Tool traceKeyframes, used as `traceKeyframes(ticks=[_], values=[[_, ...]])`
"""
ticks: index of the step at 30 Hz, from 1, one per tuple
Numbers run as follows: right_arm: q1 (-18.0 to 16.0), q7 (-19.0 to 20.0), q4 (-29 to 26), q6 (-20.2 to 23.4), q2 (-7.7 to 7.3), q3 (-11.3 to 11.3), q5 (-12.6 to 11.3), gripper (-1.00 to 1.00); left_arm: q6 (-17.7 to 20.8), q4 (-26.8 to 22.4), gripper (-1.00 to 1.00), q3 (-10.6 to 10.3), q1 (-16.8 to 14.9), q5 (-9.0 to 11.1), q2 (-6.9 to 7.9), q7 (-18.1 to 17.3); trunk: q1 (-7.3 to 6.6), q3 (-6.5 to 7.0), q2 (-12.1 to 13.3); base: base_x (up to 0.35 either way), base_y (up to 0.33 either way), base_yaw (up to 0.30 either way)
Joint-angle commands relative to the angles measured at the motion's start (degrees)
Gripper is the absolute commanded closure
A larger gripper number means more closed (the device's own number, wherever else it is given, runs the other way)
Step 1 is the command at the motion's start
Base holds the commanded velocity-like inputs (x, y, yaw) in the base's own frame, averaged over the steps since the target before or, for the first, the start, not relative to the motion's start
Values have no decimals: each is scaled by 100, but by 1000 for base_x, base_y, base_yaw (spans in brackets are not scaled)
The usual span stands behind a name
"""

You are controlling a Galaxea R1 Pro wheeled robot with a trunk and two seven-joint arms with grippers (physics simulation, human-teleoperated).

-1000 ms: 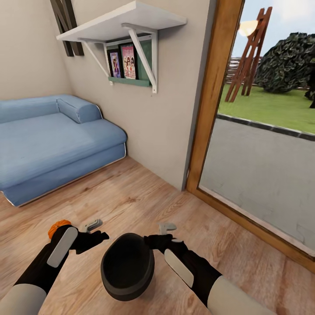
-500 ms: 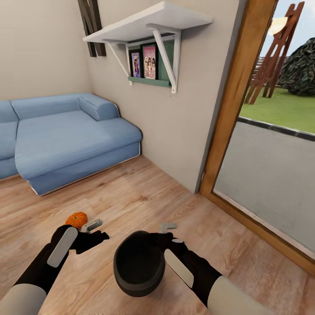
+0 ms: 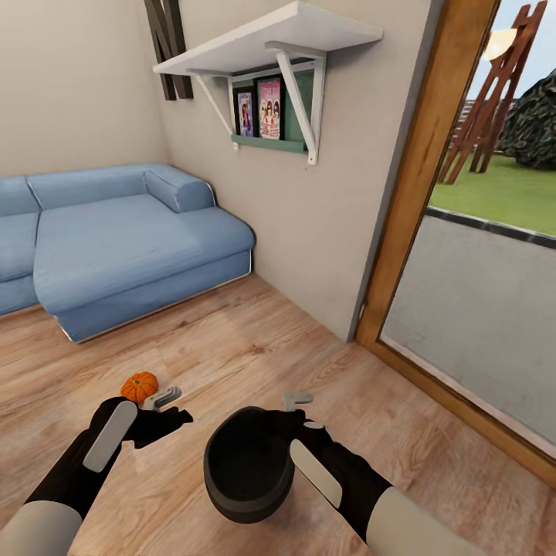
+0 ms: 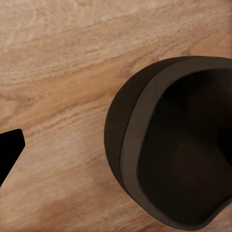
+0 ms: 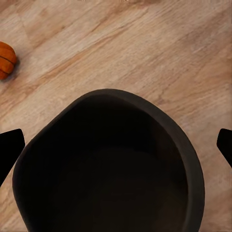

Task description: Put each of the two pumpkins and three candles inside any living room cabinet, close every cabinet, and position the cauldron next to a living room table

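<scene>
While the robot faces the corner between sofa and glass door, read the items below against the head view.

Step in hand: turning, not carrying the cauldron (image 3: pixel 249 465); judged from its shift in view along with the room, it stands on the floor (image 3: pixel 255 347) below the right gripper (image 3: pixel 297 409), still to go to a table that is not in view.

Right gripper: your right claw sits at the cauldron's rim on the side nearest the door; I judge it open above the cauldron, not gripping that rim. In the right wrist view the cauldron (image 5: pixel 108 169) spans the space between the two dark finger tips.

Left gripper: the left gripper (image 3: pixel 164 407) hangs beside the cauldron, apart from it, empty; whether its fingers are apart or together cannot be told.

Pumpkin: one pumpkin (image 3: pixel 140 385) lies on the bare floor just beyond the left gripper, between you and the sofa (image 3: pixel 116 243). It also appears at the edge of the right wrist view (image 5: pixel 7 60).

Next move: turn the base until the table comes into view, leaving the cauldron on the floor for now; it must be grasped before I can set it down beside a table edge. Return for the pumpkin afterwards.

Surface: wood-plank floor, flat, no obstruction near the arms.

Room: blue sofa along the far wall; white bracket shelf (image 3: pixel 270 38) above it toward the corner; wood-framed glass door (image 3: pixel 417 177) on your right, lawn outside.
</scene>
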Motion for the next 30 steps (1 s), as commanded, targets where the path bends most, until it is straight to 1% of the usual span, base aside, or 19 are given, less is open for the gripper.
traceKeyframes(ticks=[1, 4, 11, 18, 24, 30], values=[[-6, -47, -9, 9, -2, 19, -39, -100, 3, -6, -100, -15, -3, 61, 6, 60, -1, -5, -2, 0, 0, 70], [-6, -47, -8, 12, 1, 19, -39, -100, 3, -14, -100, -10, -3, 64, 12, 55, -1, -5, -2, 0, 106, 193], [-6, -47, -5, 14, 3, 19, -54, -100, 3, -29, -100, -9, -2, 66, 13, 53, -1, -5, -2, 48, 243, 251], [-6, -44, -4, 10, 3, 19, -54, -100, 3, -32, -100, -17, -3, 64, 9, 53, -1, -6, -2, 61, 108, 233], [-6, -33, -5, -2, 3, 19, -41, -100, -1, -35, -100, -25, -3, 61, 6, 57, -1, -5, -2, 67, 50, 10], [-6, -7, -5, -2, 3, 19, -37, -100, -5, -266, -100, -23, -3, 57, 6, 62, -1, 6, -2, 78, -33, -186]])
